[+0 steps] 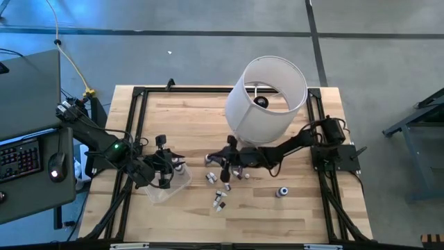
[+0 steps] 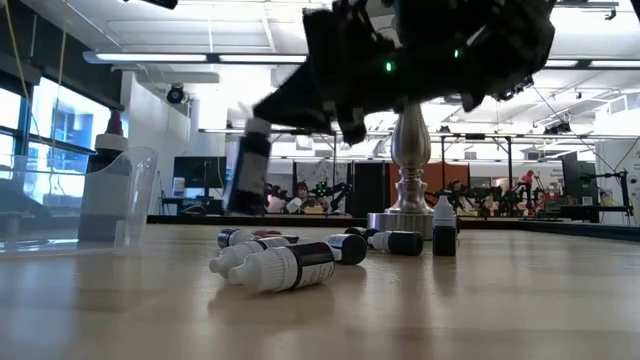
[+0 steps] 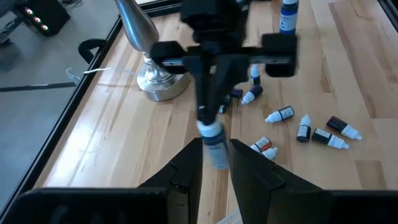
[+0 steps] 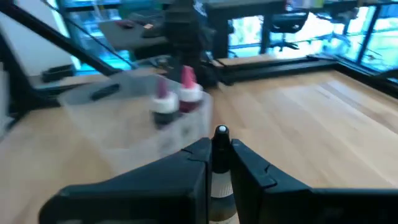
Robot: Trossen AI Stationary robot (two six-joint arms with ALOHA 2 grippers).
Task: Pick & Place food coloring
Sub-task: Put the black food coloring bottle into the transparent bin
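One food coloring bottle is pinched upright in the right end effector, lifted clear for carrying toward the clear tub. Beyond, the left end effector waits over the tub, fingers parted; other bottles lie scattered on the surface.

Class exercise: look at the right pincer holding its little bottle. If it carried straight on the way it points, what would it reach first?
Probably the clear tub. The right pincer, shut on a food coloring bottle, points at it, with two capped bottles already inside. Depth is unclear, but nothing shows between.
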